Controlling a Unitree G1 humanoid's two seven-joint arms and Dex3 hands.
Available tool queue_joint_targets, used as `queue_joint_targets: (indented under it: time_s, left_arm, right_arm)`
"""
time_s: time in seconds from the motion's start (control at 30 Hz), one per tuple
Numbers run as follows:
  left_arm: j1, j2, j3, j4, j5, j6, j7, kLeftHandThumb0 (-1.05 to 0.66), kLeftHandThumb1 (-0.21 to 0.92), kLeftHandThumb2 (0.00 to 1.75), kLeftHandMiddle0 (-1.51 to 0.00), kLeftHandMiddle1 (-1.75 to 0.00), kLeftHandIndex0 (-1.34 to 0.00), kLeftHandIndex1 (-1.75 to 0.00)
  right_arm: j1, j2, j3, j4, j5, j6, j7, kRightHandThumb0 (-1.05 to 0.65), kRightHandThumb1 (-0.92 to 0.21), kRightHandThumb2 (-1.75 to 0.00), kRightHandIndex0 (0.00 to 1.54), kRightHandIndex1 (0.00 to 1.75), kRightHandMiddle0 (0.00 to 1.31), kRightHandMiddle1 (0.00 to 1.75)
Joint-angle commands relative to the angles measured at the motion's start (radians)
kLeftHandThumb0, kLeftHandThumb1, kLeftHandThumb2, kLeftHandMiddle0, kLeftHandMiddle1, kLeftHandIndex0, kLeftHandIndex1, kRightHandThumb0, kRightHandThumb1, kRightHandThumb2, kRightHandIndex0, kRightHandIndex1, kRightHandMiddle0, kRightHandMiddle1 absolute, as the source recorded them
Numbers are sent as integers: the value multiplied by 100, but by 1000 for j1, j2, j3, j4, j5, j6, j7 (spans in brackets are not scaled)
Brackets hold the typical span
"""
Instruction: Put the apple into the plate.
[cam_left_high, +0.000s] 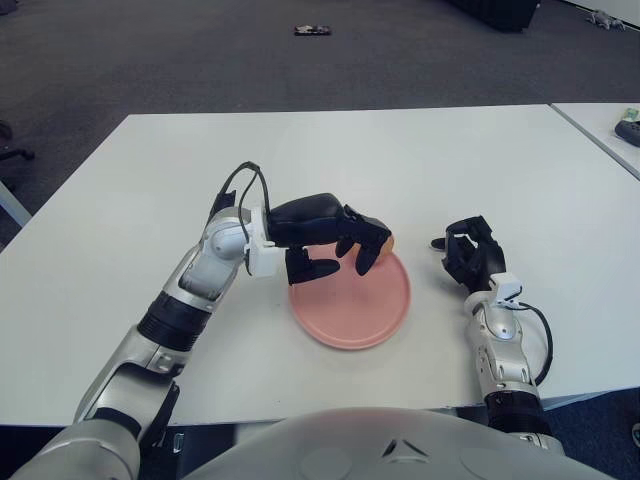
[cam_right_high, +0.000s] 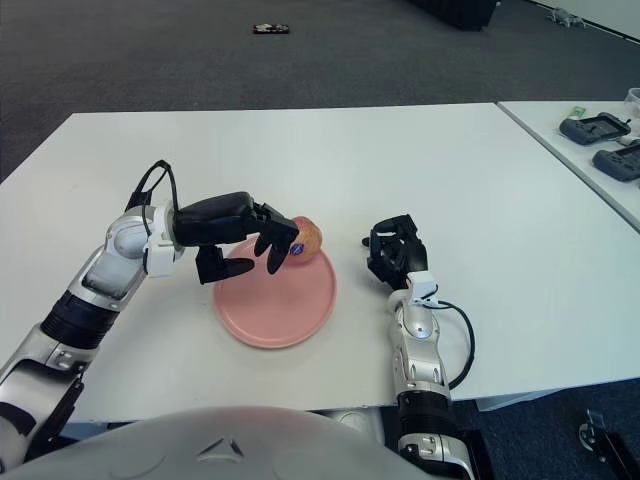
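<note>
A pink plate (cam_left_high: 350, 312) lies on the white table (cam_left_high: 330, 150) near its front edge. The reddish-yellow apple (cam_right_high: 307, 237), with a small sticker, sits at the plate's far rim. In the left eye view only a sliver of the apple (cam_left_high: 389, 242) shows behind the fingers. My left hand (cam_right_high: 262, 262) hovers over the plate's far left part. Its fingers (cam_right_high: 277, 245) are curled against the apple's near side, and the thumb is apart over the plate. It holds nothing. My right hand (cam_left_high: 468, 252) shows to the right of the plate, idle.
A second white table (cam_right_high: 560, 100) stands at the right with black devices (cam_right_high: 598, 128) on it. A small dark object (cam_left_high: 313, 30) lies on the grey carpet beyond the table. The front table edge runs just below the plate.
</note>
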Motion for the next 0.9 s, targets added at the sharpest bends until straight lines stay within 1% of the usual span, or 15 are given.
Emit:
queue_joint_targets:
  time_s: [0.0, 0.13, 0.27, 0.4, 0.47, 0.5, 0.6, 0.67, 0.73, 0.87]
  left_arm:
    - [17, -14, 20, -18, -15, 55, 37, 0, 7, 159, -81, -169, -57, -175]
    - [42, -45, 45, -29, -41, 118, 83, 0, 1, 165, -84, -173, -65, -169]
    - [63, -81, 80, -13, -45, 140, 152, -1, 2, 160, -83, -174, -69, -158]
    - [76, -120, 115, 11, -56, 169, 214, -1, 6, 154, -80, -175, -68, -153]
    - [81, -138, 134, 37, -52, 163, 252, -1, 8, 152, -79, -175, -68, -152]
    - [89, -158, 146, 51, -55, 148, 283, -1, 9, 150, -78, -175, -68, -151]
    - [104, -199, 167, 71, -66, 124, 336, -1, 16, 143, -73, -175, -62, -152]
    - [111, -226, 186, 93, -93, 113, 362, -1, 19, 140, -71, -175, -59, -154]
    - [112, -253, 199, 107, -91, 89, 402, -1, 22, 138, -69, -175, -54, -158]
    - [110, -270, 214, 128, -86, 67, 431, -1, 26, 138, -66, -175, -47, -166]
  right_arm:
    - [2, 2, -5, -20, 3, 16, -7, -36, -79, -71, 47, 123, 27, 175]
    - [3, 2, -4, -24, 4, 25, -6, -36, -82, -67, 47, 124, 25, 175]
    - [3, 0, -3, -23, 8, 24, 0, -36, -83, -66, 47, 124, 24, 175]
    - [0, -2, -3, -16, 6, 14, 2, -35, -83, -65, 47, 124, 24, 175]
    - [-1, -2, -4, -14, 5, 11, 2, -36, -83, -66, 47, 124, 24, 175]
    - [0, -2, -4, -12, 4, 9, 1, -36, -83, -66, 47, 124, 25, 175]
    - [0, -3, -4, -8, 2, 6, 0, -36, -82, -67, 47, 123, 25, 175]
    - [1, -3, -4, -10, 3, 8, -1, -36, -82, -67, 47, 123, 25, 175]
    - [2, -3, -5, -11, 5, 8, 1, -36, -81, -68, 47, 123, 25, 175]
    - [2, -2, -5, -11, 7, 5, 3, -36, -80, -70, 48, 124, 26, 175]
